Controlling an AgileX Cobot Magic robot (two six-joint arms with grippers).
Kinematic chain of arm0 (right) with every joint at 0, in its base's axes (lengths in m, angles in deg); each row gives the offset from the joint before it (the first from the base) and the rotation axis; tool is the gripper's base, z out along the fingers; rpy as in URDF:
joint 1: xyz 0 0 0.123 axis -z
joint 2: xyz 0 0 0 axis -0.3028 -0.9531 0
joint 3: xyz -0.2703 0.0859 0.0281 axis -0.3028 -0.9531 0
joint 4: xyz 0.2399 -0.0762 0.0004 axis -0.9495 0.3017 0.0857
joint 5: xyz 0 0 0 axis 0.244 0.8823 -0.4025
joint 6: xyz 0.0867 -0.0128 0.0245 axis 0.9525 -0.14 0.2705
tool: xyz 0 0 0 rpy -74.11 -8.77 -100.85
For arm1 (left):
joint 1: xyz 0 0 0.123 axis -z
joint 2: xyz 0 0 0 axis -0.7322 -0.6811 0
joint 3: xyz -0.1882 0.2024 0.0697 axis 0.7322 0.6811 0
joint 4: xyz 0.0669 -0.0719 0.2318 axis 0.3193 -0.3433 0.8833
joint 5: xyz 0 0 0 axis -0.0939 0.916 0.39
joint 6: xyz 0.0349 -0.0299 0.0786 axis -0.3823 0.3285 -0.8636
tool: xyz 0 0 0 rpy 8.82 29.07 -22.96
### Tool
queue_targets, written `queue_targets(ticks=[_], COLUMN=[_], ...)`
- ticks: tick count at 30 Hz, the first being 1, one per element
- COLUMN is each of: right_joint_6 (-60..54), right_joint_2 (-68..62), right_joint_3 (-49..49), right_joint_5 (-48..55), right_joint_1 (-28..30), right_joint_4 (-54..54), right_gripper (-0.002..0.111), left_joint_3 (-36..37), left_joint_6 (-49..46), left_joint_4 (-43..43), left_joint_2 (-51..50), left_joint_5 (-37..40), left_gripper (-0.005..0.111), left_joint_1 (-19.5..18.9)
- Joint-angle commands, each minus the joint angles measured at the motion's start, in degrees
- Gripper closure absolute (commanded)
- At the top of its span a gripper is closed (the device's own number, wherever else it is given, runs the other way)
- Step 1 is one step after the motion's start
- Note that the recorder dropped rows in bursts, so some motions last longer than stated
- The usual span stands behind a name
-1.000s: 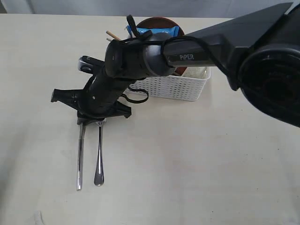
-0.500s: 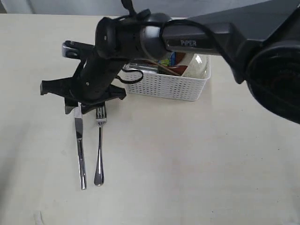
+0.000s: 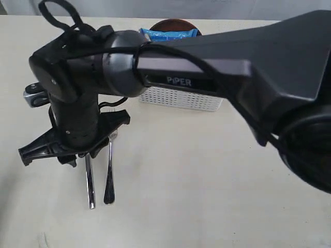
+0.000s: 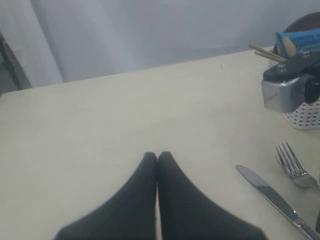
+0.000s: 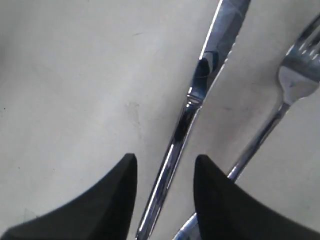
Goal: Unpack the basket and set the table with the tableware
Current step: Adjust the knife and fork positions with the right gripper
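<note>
Nearest in the exterior view, the knife [image 3: 90,183] and fork [image 3: 109,178] lie side by side on the tabletop [image 3: 207,181]. They are parallel and close without touching. Their handles point toward the near edge, the blade and tines toward the far one. The fork looks set in place.

Directly above them hangs the right claw [image 5: 165,157]. Its jaws are parted about halfway and grip nothing. In the right wrist view the knife handle runs through the gap between them, lying flat on the tabletop below. The fork sits just outside one jaw.

The left claw [image 4: 158,156] is pressed shut with nothing between its tips. It hovers over bare tabletop, well apart from the cutlery.

Farther back stands the basket [image 3: 181,98], with its long side running across the exterior view. It lies beyond the right claw and off toward the right of that view, past the tips of the knife and fork. The right claw is near its left end, so the right arm looks the closer one for the next pick from it. Seen from the left claw, the cutlery lies between it and the basket.

At the far end of the basket a round brown plate [image 3: 176,22] stands behind a blue chip bag [image 3: 168,34]. The chopsticks [image 4: 265,52] poke out beside them in the left wrist view. The arm hides the rest of the contents. By my reading the coming move is a reach down with the right claw to close on the knife.
</note>
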Motion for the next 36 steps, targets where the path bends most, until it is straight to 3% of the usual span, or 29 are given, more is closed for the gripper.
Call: queue_targets(ticks=[1,21,24,30,36], right_joint_6=[3.0,3.6,4.2,5.3,11.7], right_joint_2=[-2.0,-5.3,-5.3,-5.4,-5.4], right_joint_3=[-0.1,-0.1,-0.1,-0.1,-0.1], right_joint_5=[0.0,-3.0,-3.0,-2.8,-2.8], right_joint_1=[0.0,0.2,0.2,0.2,0.2], right_joint_4=[1.6,2.0,2.0,2.1,2.2], right_gripper=[0.072,0.073,0.080,0.108,0.109], left_joint_3=[0.2,0.2,0.2,0.2,0.2], left_joint_6=[0.3,0.3,0.3,0.3,0.3], left_joint_4=[0.1,0.1,0.1,0.1,0.1], left_joint_2=[0.4,0.4,0.4,0.4,0.4], left_joint_5=[0.1,0.1,0.1,0.1,0.1], left_gripper=[0.107,0.107,0.107,0.107,0.107], left_joint_1=[0.1,0.1,0.1,0.1,0.1])
